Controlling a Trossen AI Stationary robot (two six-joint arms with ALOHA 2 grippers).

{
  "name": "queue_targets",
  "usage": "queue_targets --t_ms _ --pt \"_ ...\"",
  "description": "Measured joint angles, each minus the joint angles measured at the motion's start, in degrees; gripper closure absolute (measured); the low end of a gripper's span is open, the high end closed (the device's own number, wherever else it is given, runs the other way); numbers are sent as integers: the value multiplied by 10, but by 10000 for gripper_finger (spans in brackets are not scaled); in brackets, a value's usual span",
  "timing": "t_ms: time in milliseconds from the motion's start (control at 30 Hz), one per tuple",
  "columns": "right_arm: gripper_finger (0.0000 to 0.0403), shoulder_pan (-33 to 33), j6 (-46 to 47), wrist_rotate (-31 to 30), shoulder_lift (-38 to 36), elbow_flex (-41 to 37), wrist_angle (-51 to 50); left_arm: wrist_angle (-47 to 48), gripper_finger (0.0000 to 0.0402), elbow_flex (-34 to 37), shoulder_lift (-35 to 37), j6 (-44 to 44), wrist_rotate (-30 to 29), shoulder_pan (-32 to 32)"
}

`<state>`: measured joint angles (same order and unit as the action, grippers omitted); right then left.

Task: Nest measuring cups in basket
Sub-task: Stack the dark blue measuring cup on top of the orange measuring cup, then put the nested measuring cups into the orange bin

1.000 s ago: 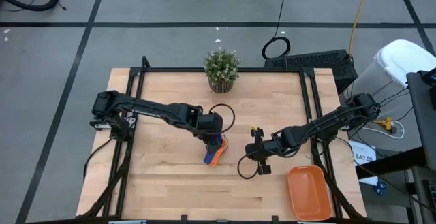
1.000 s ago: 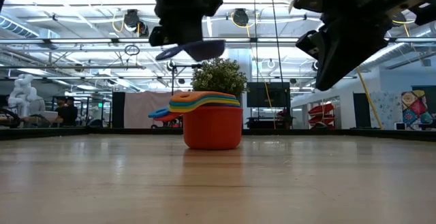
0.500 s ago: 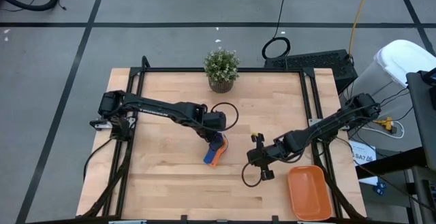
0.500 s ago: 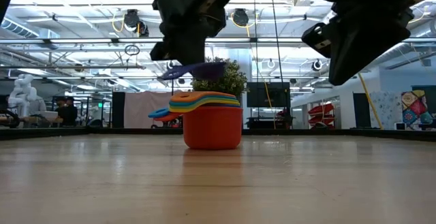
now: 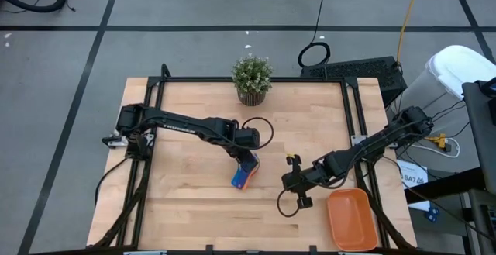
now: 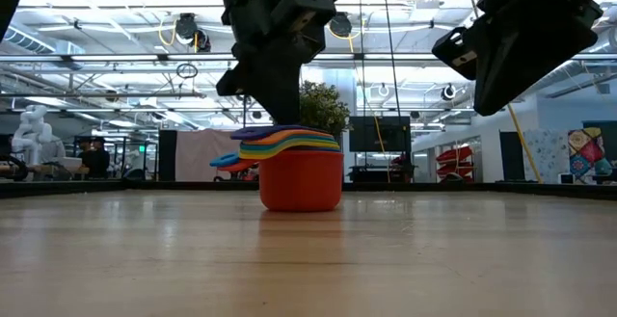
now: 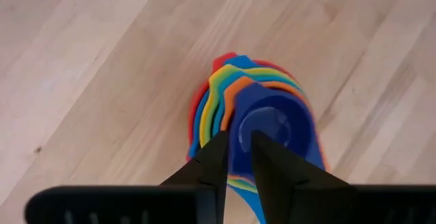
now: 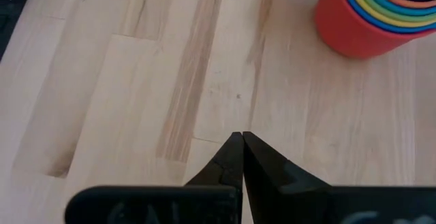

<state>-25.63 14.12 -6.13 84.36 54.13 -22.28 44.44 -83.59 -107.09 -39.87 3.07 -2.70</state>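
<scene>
Nested measuring cups (image 5: 244,174) stand mid-table, handles stacked, directly beneath the left gripper (image 7: 235,157), which is releasing the blue cup (image 7: 272,125); right gripper (image 8: 238,146) closed, empty, nearer the basket (image 5: 353,218).

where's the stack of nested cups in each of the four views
High view: the stack of nested cups sits mid-table under the left gripper.
Low view: centre, on the wood.
Left wrist view: centre, beyond the fingers.
Right wrist view: upper right corner.
Shared landmark: the red outermost cup, except in the high view.
</scene>
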Motion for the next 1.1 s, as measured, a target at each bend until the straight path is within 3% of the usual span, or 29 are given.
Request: queue_targets --t_ms 267,467,633,867,1100 --pt "403 0 0 -16 0 0 0 4 315 0 0 24 31 0" --pt "400 8 -59 -44 0 0 32 7 315 -7 29 114 41 0" --pt "366 16 -106 -43 -1 0 37 11 314 -25 99 211 -63 -17" --pt "273 16 -129 -75 -1 0 51 -8 314 -28 232 295 -253 -71" --pt "210 32 -185 -102 7 0 113 -11 314 -28 296 282 -290 -129"
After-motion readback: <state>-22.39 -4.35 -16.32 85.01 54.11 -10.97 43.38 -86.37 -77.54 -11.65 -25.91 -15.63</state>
